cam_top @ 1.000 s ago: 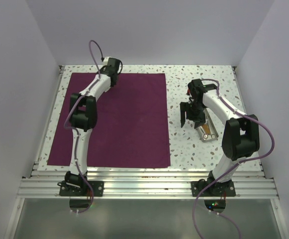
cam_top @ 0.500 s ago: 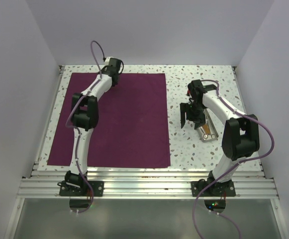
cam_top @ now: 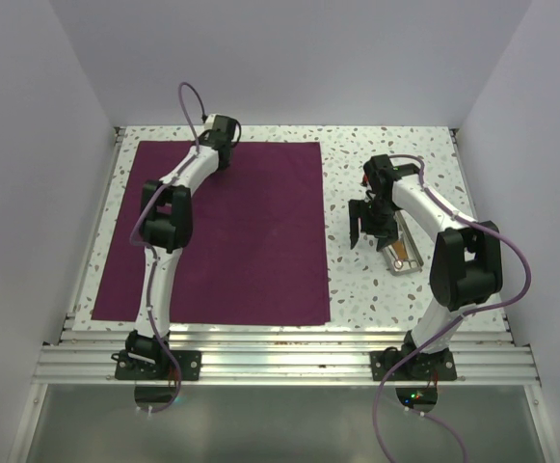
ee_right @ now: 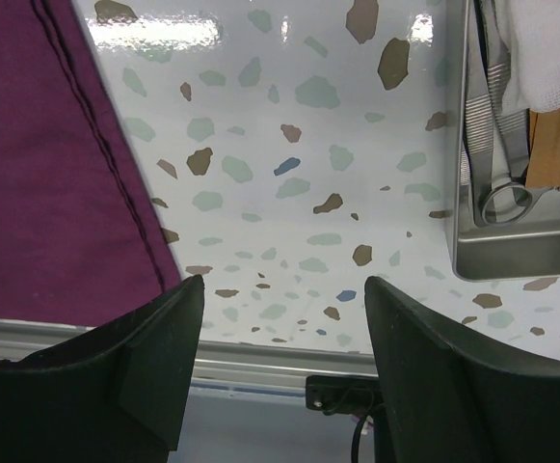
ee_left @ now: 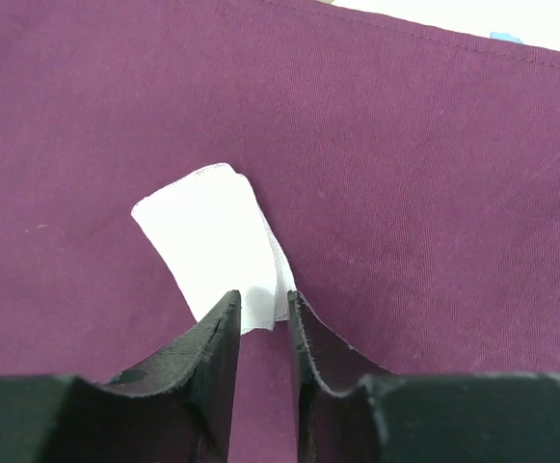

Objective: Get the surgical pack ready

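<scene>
The surgical pack (cam_top: 251,241) is a deep purple fabric sheet spread flat over the left half of the table. My left gripper (cam_top: 224,162) reaches over its far edge. In the left wrist view the left gripper (ee_left: 260,299) is open by a narrow gap, and purple cloth (ee_left: 405,145) shows between the fingers. A small folded white gauze (ee_left: 217,241) lies flat on the cloth, its near corner between the fingertips and not pinched. My right gripper (cam_top: 367,234) hangs wide open and empty (ee_right: 284,282) over bare table, between the pack's right hem (ee_right: 48,174) and a metal tray.
A steel tray (cam_top: 405,256) lies right of the right gripper. Its rim (ee_right: 492,260) encloses ring-handled instruments (ee_right: 496,145), white gauze (ee_right: 549,48) and a tan piece (ee_right: 559,145). White walls close in three sides. An aluminium rail (cam_top: 280,338) runs along the near edge.
The left gripper has sunk a little toward the pack and its jaws have parted off the gauze. The right arm has stayed still.
</scene>
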